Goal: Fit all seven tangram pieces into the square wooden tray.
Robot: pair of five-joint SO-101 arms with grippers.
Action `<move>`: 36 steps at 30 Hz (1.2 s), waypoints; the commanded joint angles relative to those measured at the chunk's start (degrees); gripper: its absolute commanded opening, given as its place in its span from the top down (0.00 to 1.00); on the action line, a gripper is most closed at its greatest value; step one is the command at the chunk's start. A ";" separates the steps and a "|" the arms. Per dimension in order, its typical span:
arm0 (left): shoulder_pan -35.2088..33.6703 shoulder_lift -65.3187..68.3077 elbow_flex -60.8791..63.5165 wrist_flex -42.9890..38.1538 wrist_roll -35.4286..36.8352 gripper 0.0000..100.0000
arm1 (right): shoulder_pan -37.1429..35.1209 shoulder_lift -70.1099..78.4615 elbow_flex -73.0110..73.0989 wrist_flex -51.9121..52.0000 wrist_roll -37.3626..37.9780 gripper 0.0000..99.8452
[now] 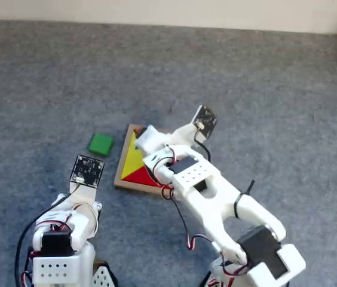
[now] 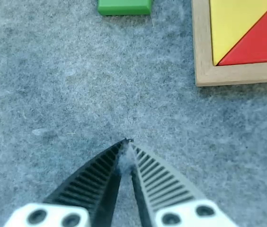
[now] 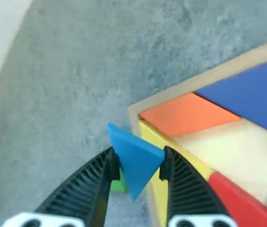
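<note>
Our right claw [image 3: 137, 162] grips a light blue triangular piece [image 3: 133, 153] over a corner of the square wooden tray [image 2: 200, 42]. Our left claw [image 2: 126, 146] hangs pinched closed above the grey tabletop [image 2: 53, 94], near a green square piece [image 2: 124, 6].

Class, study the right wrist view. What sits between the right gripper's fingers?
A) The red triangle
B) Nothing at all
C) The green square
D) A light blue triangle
D: the right gripper is shut on a light blue triangle, held near the corner of the wooden tray, while the green square lies on the carpet outside it.
</note>
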 commanded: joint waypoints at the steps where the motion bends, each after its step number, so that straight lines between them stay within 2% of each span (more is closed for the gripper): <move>1: -0.66 -0.40 1.01 0.18 0.18 1.00 | -0.48 0.92 -3.82 -1.19 -0.53 0.91; 8: -0.66 -0.40 1.01 0.18 0.18 1.00 | -0.57 1.63 -3.74 -1.10 -0.09 0.90; 12: -0.66 -0.40 1.01 0.18 0.18 1.00 | -0.75 1.63 -3.74 -1.10 0.00 0.79; 15: -0.66 -0.40 1.01 0.18 0.18 1.00 | -1.27 1.54 -3.82 -1.10 2.81 0.72; 20: -0.66 -0.40 1.01 0.18 0.18 1.00 | -2.42 1.45 -3.82 -1.10 4.40 0.77; 29: -0.66 -0.40 1.01 0.18 0.18 1.00 | -1.63 -11.47 -1.89 -1.01 9.67 0.98; 36: -0.66 -0.40 1.01 0.18 0.18 1.00 | -1.80 -9.54 -0.75 -1.10 14.24 1.00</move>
